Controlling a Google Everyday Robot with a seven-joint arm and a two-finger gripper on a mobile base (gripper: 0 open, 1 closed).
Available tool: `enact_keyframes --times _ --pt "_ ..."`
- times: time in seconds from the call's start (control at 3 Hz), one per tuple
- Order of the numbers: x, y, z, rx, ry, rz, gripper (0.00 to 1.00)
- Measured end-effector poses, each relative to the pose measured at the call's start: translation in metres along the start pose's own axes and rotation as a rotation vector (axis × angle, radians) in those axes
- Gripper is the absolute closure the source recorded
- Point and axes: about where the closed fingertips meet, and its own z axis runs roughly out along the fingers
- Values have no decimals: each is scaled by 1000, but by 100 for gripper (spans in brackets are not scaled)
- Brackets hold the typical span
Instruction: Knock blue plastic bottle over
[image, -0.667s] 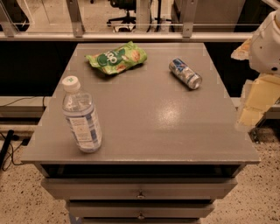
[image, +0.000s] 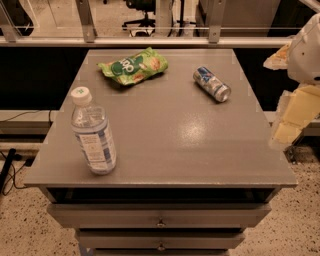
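Currently blue plastic bottle (image: 93, 132) upright, 8 o'clock on table (image: 175, 145); gripper (image: 290, 122) beyond edge, 3 o'clock, fully open.

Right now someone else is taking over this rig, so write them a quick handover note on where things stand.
The gripper hangs off the table's right edge near the front corner, apart from every object.
The blue plastic bottle stands upright at the front left of the table, cap on.
Also on the table: a green snack bag at the back and a can on its side at the back right.
Done: nothing; the bottle is not yet knocked over.
Left: cross the table to the bottle and tip it, probably with a sideways push.
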Motion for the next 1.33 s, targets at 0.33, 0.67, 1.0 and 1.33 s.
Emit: enact_keyframes --times 0.33,0.67,1.0,1.33 --pt "-22 -1 6 -29 -129 2 0" --pt "-62 4 14 -53 -288 -4 0" --pt "-76 5 11 -58 -336 -4 0" --pt "-76 5 11 -58 -336 -4 0"
